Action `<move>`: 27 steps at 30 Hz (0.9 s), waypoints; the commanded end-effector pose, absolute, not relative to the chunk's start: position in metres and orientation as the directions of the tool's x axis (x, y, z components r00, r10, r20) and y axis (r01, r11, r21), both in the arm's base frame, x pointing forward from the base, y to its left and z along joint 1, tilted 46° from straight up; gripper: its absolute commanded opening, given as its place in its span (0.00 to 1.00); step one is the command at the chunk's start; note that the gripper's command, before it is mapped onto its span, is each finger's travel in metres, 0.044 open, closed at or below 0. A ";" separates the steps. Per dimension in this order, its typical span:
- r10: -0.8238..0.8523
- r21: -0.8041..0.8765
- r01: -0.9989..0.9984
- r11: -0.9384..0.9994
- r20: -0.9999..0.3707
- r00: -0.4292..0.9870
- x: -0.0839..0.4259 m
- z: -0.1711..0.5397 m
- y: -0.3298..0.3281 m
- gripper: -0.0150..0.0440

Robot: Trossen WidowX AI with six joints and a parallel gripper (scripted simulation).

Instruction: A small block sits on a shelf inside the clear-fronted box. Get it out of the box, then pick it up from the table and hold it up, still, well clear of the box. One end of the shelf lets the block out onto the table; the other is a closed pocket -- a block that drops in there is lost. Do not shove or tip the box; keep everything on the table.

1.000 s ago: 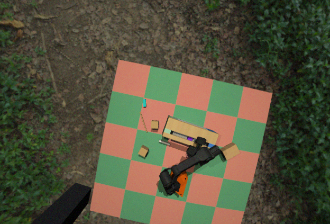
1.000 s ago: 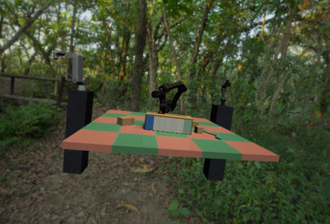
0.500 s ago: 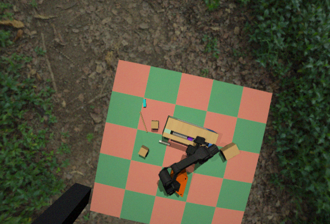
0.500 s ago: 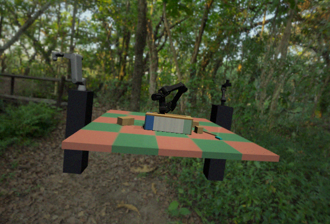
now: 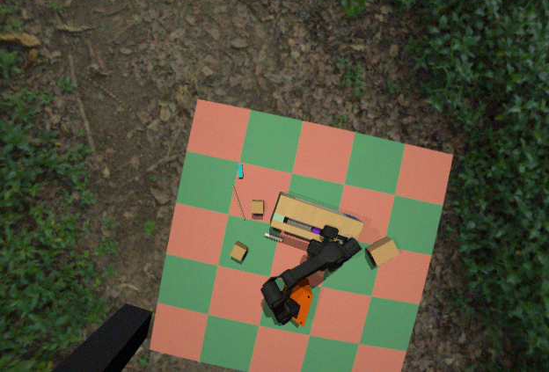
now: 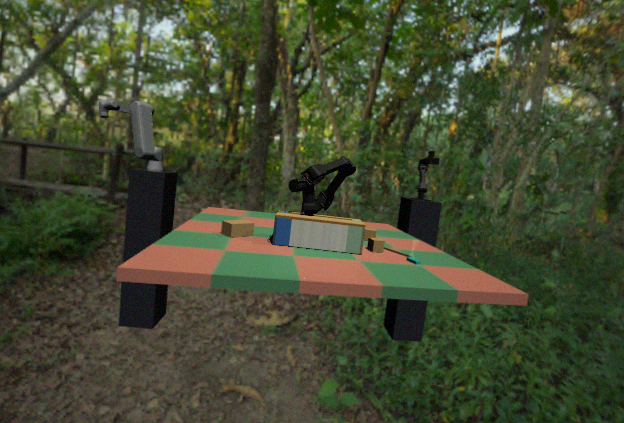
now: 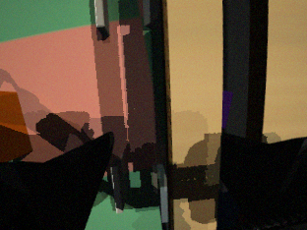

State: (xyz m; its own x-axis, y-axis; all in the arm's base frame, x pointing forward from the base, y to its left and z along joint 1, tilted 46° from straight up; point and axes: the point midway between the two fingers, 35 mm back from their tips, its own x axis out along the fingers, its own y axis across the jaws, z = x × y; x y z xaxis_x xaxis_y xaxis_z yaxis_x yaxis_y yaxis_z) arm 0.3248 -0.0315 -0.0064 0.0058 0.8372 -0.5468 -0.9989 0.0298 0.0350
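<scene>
The box (image 5: 310, 215) (image 6: 318, 234) (image 7: 194, 69) has a tan top with a long dark slot along it. One end is blue and the other pale green. The small purple block (image 5: 316, 229) (image 7: 226, 104) shows through the slot, on the shelf inside the box. My gripper (image 5: 330, 231) (image 7: 154, 133) is open and empty. It hangs just over the box top, at the front edge, right beside the purple block. In the wrist view one finger is over the table in front of the box and the other is over the slot.
A grey rod (image 5: 273, 237) (image 7: 100, 15) lies in front of the box. Tan blocks (image 5: 257, 207) (image 5: 238, 251) (image 5: 382, 250) lie around it. A thin stick (image 5: 238, 202) and a teal piece (image 5: 240, 171) lie to the left. The orange arm base (image 5: 303, 299) stands near the front.
</scene>
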 end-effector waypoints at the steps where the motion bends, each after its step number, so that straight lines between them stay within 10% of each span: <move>1: 0.837 0.032 -0.999 0.031 -0.547 0.009 0.326 0.000 -0.026 0.93; 27: 0.839 0.033 -0.999 0.031 -0.544 0.008 0.329 0.042 0.016 0.93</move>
State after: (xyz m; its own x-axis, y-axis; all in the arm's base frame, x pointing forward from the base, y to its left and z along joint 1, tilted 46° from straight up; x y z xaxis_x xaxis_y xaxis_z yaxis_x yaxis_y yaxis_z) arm 0.3289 0.0114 0.0376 0.0077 0.8379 -0.5458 -0.9990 0.0304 0.0327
